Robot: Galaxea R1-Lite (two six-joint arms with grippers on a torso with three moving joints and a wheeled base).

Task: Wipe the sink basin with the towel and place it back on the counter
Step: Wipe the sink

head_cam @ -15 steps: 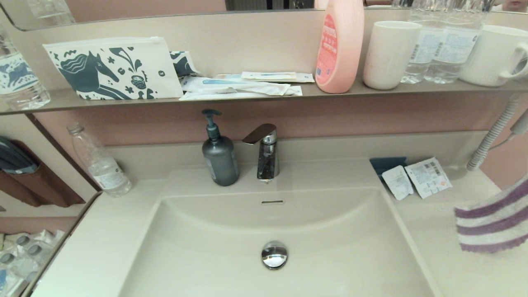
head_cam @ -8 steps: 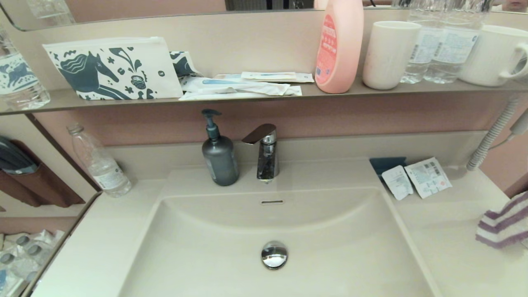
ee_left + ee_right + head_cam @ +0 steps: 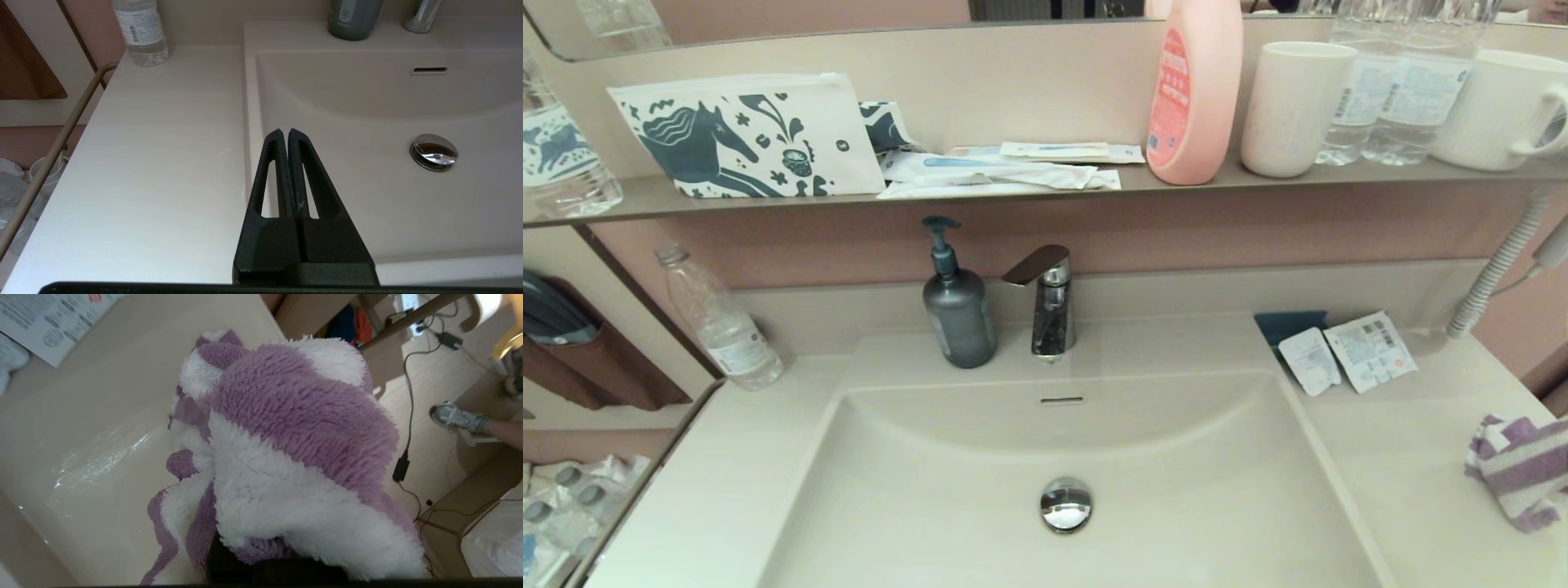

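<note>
The purple-and-white striped towel point(image 3: 1519, 469) lies crumpled on the counter point(image 3: 1405, 457) at the far right, close to its edge. In the right wrist view the towel point(image 3: 286, 428) is bunched up over my right gripper point(image 3: 265, 565), which is shut on it; the fingers are buried in the cloth above the counter point(image 3: 102, 416). The sink basin point(image 3: 1176, 490) is bare, with its chrome drain plug point(image 3: 1066, 505) and overflow slot point(image 3: 1063, 400). My left gripper point(image 3: 284, 132) is shut and empty, parked over the basin's left rim point(image 3: 250, 122).
A grey soap dispenser point(image 3: 958, 314) and chrome faucet point(image 3: 1045, 298) stand behind the basin. Sachets point(image 3: 1347, 355) lie on the right counter, a water bottle point(image 3: 723, 327) on the left. The shelf above holds a horse pouch point(image 3: 743, 135), pink bottle point(image 3: 1194, 90) and cups.
The towel has come down from hanging in the air at the right and now rests bunched on the counter. The left arm has not moved.
</note>
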